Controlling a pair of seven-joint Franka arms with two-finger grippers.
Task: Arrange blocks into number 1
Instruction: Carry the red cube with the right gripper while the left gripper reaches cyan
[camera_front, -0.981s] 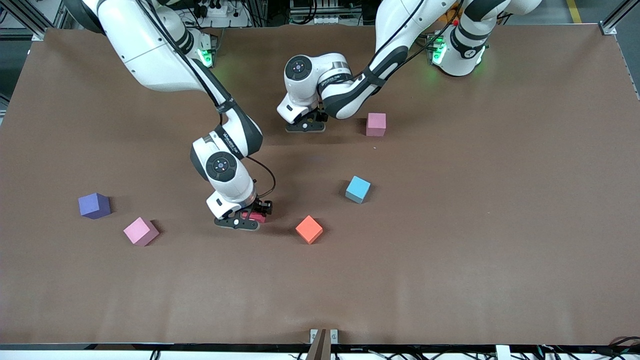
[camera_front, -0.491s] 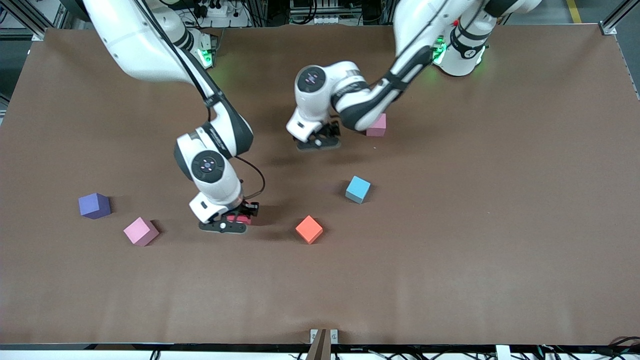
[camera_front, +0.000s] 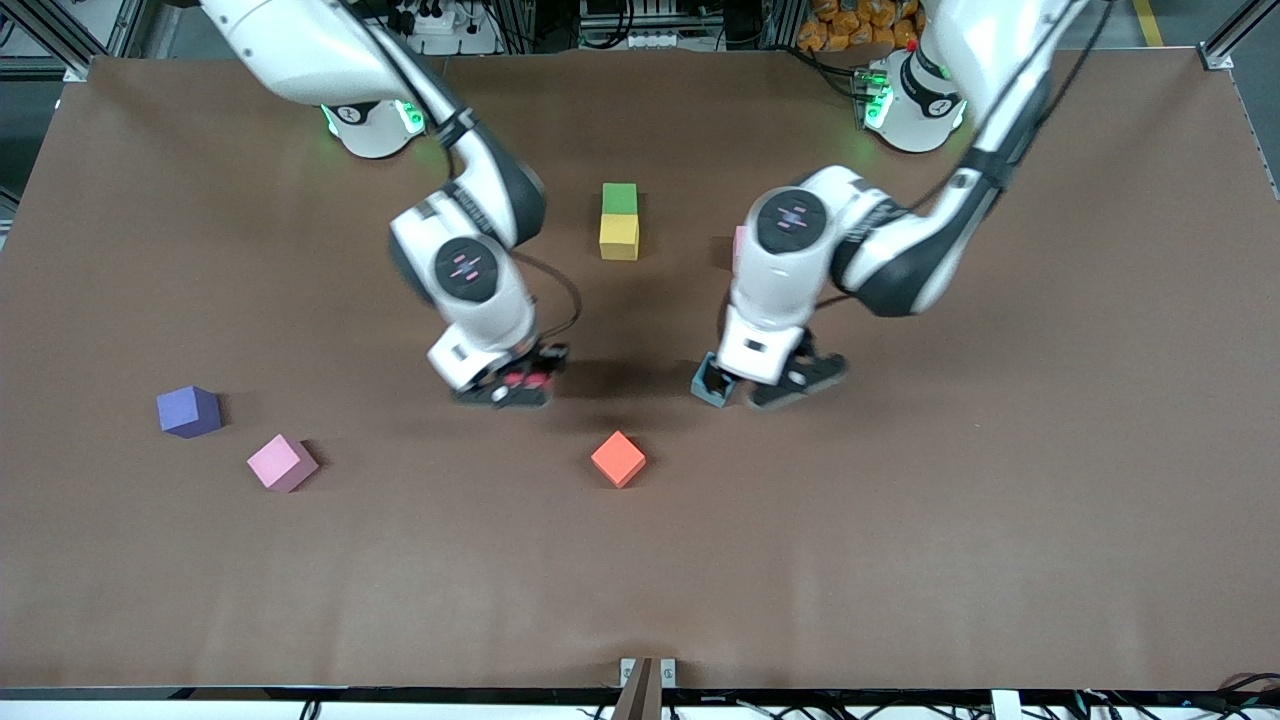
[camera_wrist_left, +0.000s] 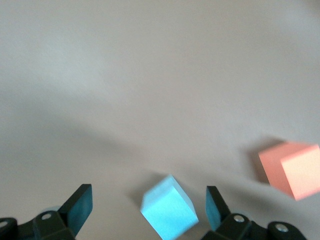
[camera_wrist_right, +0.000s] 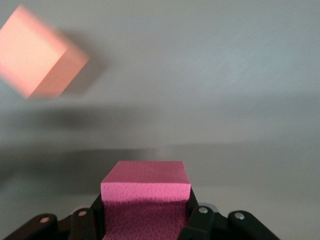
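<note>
Left claw (camera_wrist_left: 148, 212) wide open high above light blue block (camera_wrist_left: 168, 213); right claw (camera_front: 512, 388) clamps red block (camera_wrist_right: 145, 199)

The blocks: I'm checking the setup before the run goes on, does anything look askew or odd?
Nothing damaged. The green block and yellow block sit squarely in line. The orange block, the pink block and the blue block well below the open left gripper's fingers lie turned at angles. The right gripper holds a red block.

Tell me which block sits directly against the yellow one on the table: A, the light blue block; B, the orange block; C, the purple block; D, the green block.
D: the green block touches the yellow block, on the side farther from the front camera.
</note>
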